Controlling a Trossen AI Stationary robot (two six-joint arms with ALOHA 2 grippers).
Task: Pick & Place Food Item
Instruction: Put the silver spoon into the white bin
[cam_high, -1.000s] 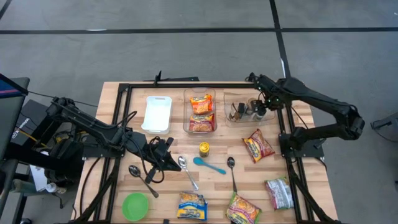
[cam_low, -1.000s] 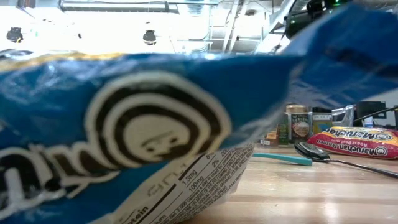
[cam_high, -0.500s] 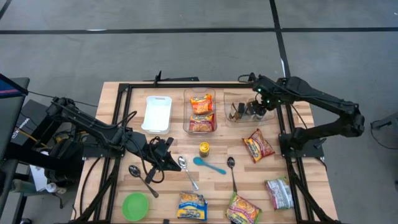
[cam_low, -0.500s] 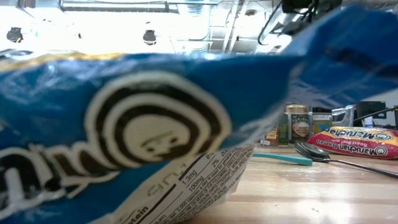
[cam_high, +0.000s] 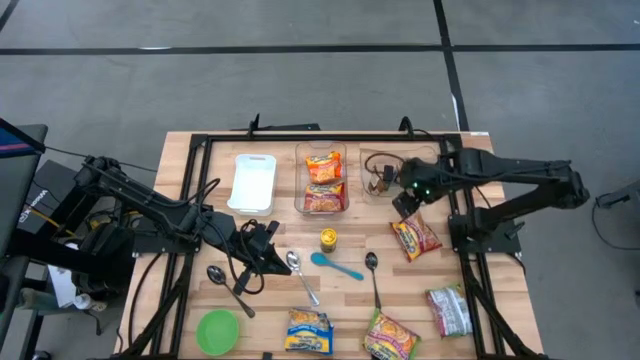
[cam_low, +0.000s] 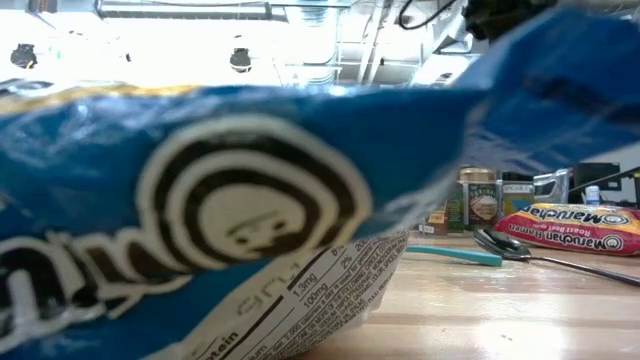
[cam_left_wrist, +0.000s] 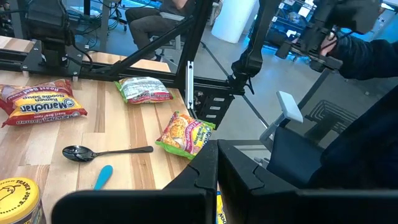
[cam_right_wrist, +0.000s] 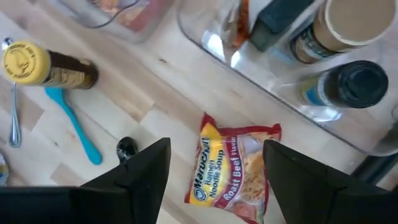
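Ramen is what sits under the right gripper (cam_high: 406, 200): a red pack of Maruchan roast beef ramen (cam_right_wrist: 233, 169) lies flat on the wooden table (cam_high: 480, 260), and the gripper hangs above it with its two fingers (cam_right_wrist: 144, 168) spread wide apart, holding nothing. In the right wrist view the pack shows in the gap between the fingers. From above, the gripper is over the pack's far end, just beside the near edge of the clear bin of jars (cam_high: 385, 176).

Close to the pack, toward the left arm's side, are a dark spoon (cam_high: 372, 272), a teal spoon (cam_high: 337, 265) and a small jar with a yellow lid (cam_high: 327, 239). The black frame rail (cam_high: 455, 215) runs down the pack's other side, very near it. Bare wood shows around the pack on the side nearer the front edge, before a green and white packet (cam_high: 448, 309).

The left gripper (cam_high: 268, 252) stays high above the table near a silver spoon (cam_high: 297, 268), well apart from the ramen. Its fingers are pressed together with nothing between them.

A second clear bin (cam_high: 321, 180) holds two more orange noodle packs, and a white tray (cam_high: 252, 182) sits beside it. A blue noodle pack (cam_low: 220, 230) fills most of the low view
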